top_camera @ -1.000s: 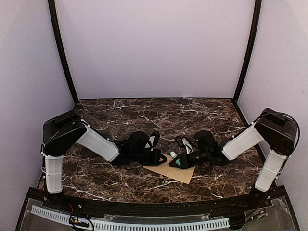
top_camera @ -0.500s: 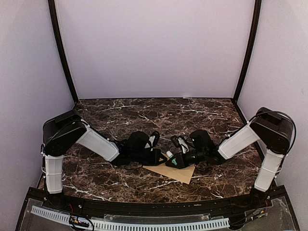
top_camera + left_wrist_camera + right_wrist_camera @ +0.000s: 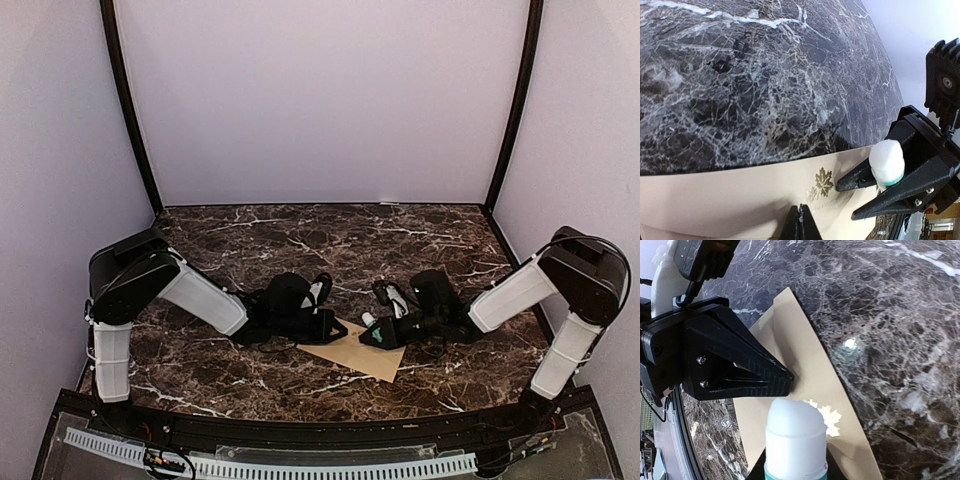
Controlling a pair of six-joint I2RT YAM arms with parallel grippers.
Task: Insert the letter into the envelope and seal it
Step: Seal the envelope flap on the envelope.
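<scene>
While left fingers [image 3: 794,228] press envelope [image 3: 715,200], right fingers [image 3: 890,200] hold glue stick [image 3: 886,159] above

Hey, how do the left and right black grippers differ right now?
The left black gripper has its jaws shut together; the right black gripper has them apart. The left holds nothing; the right grips a white, teal-banded glue stick. Both are low over the flat tan paper envelope.

White-capped, teal-banded stick [image 3: 795,432]; dark veined marble table [image 3: 330,240]; lilac walls [image 3: 320,100].
</scene>
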